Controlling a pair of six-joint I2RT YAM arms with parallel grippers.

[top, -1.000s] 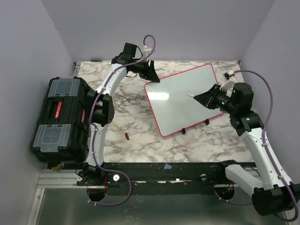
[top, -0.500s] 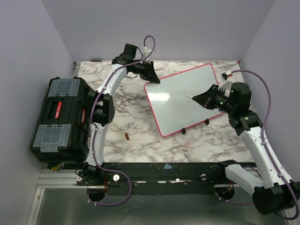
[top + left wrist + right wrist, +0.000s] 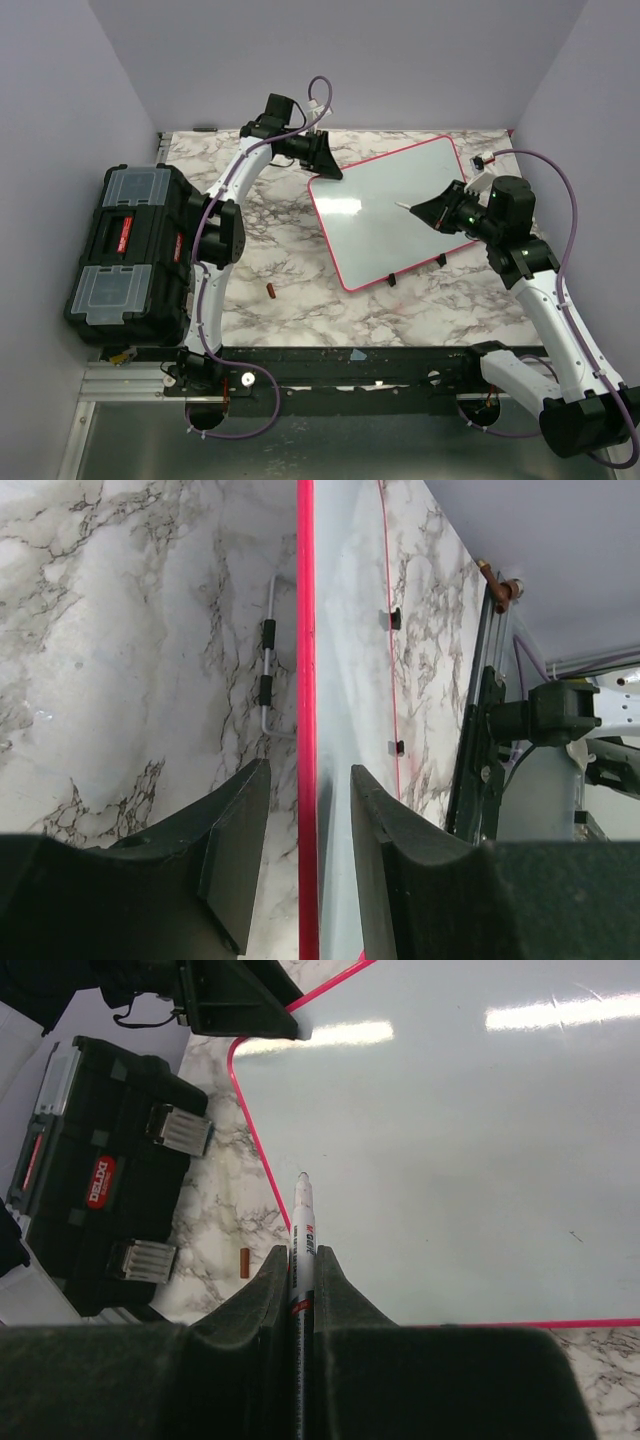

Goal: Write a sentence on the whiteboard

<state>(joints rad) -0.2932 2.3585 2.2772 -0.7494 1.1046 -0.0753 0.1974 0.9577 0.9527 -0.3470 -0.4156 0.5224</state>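
Two arms, one board, listed as seen from the top camera.

1. Whiteboard (image 3: 385, 225): white, glossy, pink-red rim, rounded corners. It stands propped at a slant on the marble surface (image 3: 300, 300) toward 1 o'clock from the surface's centre, turned askew. Two small black clips (image 3: 392, 280) sit along its 6 o'clock rim.

2. Left gripper (image 3: 325, 165): at the board's 10 o'clock corner. In the left wrist view its jaws stand apart, one finger (image 3: 235, 850) on each side of the pink rim (image 3: 305, 680). The rim runs up the slot between them with a gap on both sides, so it is straddled but not yet clamped.

3. Right gripper (image 3: 425, 210): reaches in from the board's 3 o'clock side and hangs over its middle. It is clenched on a white marker (image 3: 303, 1230), whose body lies lengthwise between the jaws. The tip points toward 9 o'clock over the white face. Whether the tip touches the board cannot be told.

4. Black toolbox (image 3: 130, 250): at 9 o'clock on the surface, well apart from the board, with clear-lidded compartments at both ends.

5. Small red-brown piece (image 3: 271, 291): on the marble at 7 o'clock from the board, between board and toolbox.

6. Bent wire part with black sleeves (image 3: 266, 660): on the marble just beside the rim, seen in the left wrist view.
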